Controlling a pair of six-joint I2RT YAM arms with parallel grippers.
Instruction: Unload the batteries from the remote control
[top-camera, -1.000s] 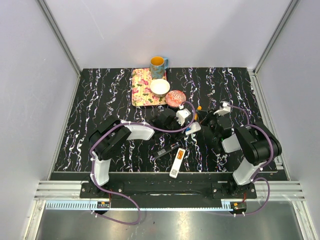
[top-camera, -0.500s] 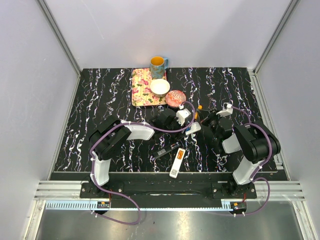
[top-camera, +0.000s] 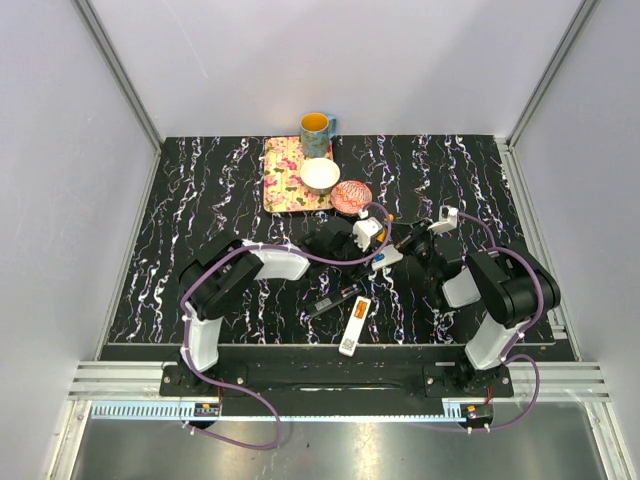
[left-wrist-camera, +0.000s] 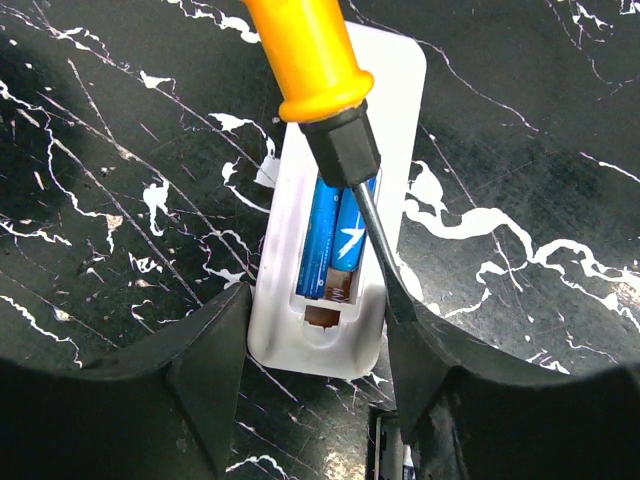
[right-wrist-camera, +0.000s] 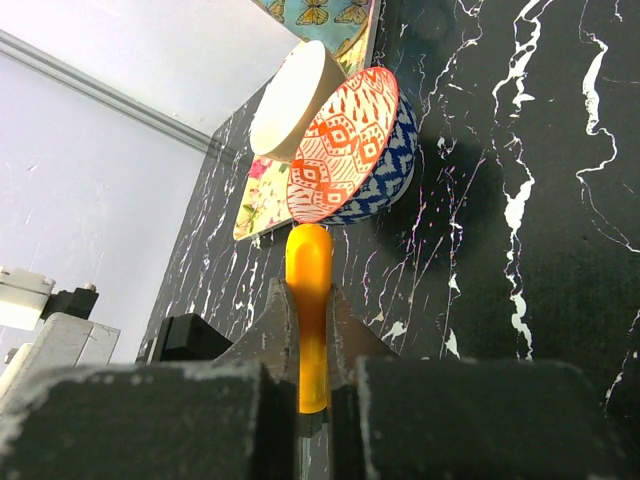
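Observation:
The white remote control (left-wrist-camera: 345, 120) lies back-up with its battery bay open. Two blue batteries (left-wrist-camera: 333, 235) sit side by side in the bay. My left gripper (left-wrist-camera: 318, 322) is shut on the remote's near end, one finger against each long side. An orange-handled screwdriver (left-wrist-camera: 305, 60) slants down over the bay. Its dark blade crosses the right-hand battery and ends at the remote's right rim. My right gripper (right-wrist-camera: 310, 300) is shut on the screwdriver handle (right-wrist-camera: 308, 270). From above, both grippers meet at the remote control (top-camera: 386, 259) mid-table: left gripper (top-camera: 372, 246), right gripper (top-camera: 414, 243).
A second white remote (top-camera: 355, 325) and a black remote (top-camera: 335, 300) lie toward the near edge. Behind the arms are a red patterned bowl (top-camera: 351, 196), a white bowl (top-camera: 320, 175) on a floral tray (top-camera: 283, 180), and a yellow-blue mug (top-camera: 316, 127).
My right gripper has shifted a little left with the screwdriver, closer over the remote. The left arm and the remote have stayed put.

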